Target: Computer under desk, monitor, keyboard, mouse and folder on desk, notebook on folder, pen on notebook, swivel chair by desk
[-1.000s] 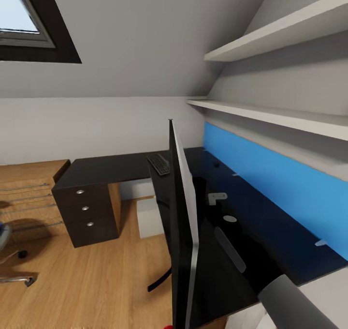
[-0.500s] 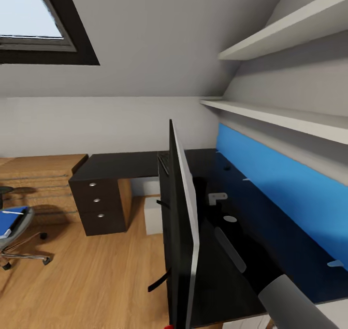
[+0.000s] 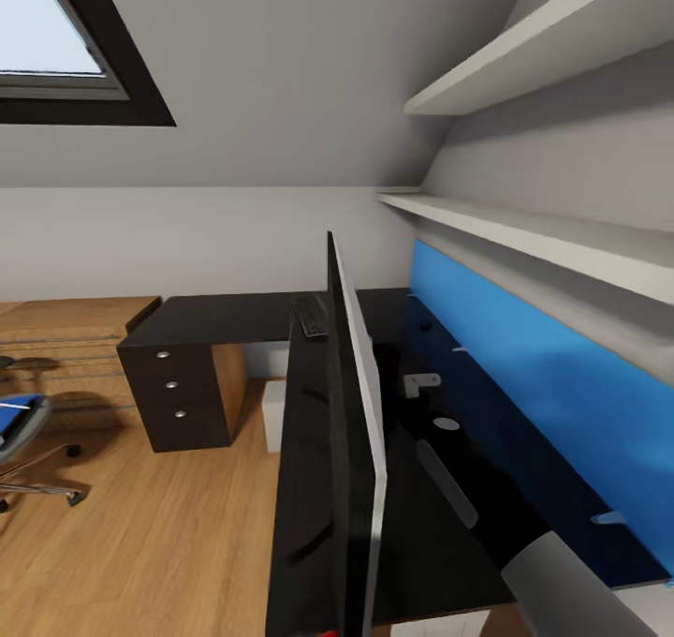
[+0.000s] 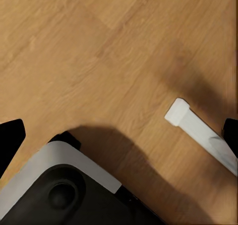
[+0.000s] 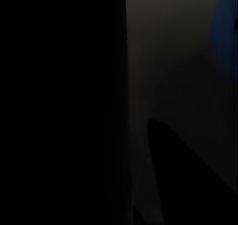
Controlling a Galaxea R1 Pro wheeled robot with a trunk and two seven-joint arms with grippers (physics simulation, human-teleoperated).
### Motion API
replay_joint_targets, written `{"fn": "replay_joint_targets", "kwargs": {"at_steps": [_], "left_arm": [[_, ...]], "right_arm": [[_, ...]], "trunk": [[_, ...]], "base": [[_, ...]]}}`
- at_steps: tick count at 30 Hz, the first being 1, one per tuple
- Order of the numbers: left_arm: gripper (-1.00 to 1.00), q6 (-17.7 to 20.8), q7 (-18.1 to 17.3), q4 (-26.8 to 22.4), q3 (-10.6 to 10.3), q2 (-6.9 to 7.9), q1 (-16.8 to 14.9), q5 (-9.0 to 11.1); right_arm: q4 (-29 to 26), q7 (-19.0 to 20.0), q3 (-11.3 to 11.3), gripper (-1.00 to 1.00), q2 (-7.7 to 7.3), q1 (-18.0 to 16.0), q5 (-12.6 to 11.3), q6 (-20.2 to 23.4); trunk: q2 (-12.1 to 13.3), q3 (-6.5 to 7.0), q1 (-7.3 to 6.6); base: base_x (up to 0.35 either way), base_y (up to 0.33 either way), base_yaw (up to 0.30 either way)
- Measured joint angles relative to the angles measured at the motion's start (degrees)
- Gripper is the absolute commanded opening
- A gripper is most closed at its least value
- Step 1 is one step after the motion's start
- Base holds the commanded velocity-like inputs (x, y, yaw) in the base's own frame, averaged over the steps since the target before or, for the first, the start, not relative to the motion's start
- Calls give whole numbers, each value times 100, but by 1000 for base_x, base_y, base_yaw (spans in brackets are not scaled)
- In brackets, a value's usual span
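Note:
The monitor stands edge-on in the middle of the head view, above the glossy black desk. I cannot tell whether it rests on the desk. My right arm reaches behind it, and the right wrist view is dark with the monitor's black surface close up. The keyboard lies at the desk's far corner. The light grey computer stands under the desk. The swivel chair with the blue folder is at the left edge. My left gripper hangs open over the floor.
A drawer unit with silver knobs closes the desk's far end, beside a light-wood dresser. A long blue panel and white shelves line the right wall. The left wrist view shows my base and a white bar.
The whole view has shifted, so the camera moved. The desk top now reaches under and to the left of the monitor, where floor showed before. The monitor keeps its place in the picture.

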Motion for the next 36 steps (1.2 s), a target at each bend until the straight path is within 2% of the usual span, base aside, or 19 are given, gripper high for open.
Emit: {"fn": "replay_joint_targets", "kwargs": {"at_steps": [9,25,33,36], "left_arm": [[100,-3,-2,-3,9,-4,3,-5],[100,-11,-9,5,11,-4,3,-6],[100,-13,-9,7,18,-4,4,-6],[100,-11,-8,11,22,1,3,-6]], "right_arm": [[-20,-17,9,-100,8,0,5,0],[-4,-17,7,-100,18,0,-3,-4],[6,-22,-6,-100,18,0,-5,0],[14,-33,-9,-100,16,1,19,8]], "trunk": [[0,0,0],[0,0,0],[0,0,-1],[0,0,-1]], "base": [[0,-337,5],[0,-339,221],[64,-330,28],[55,-86,-123]]}}
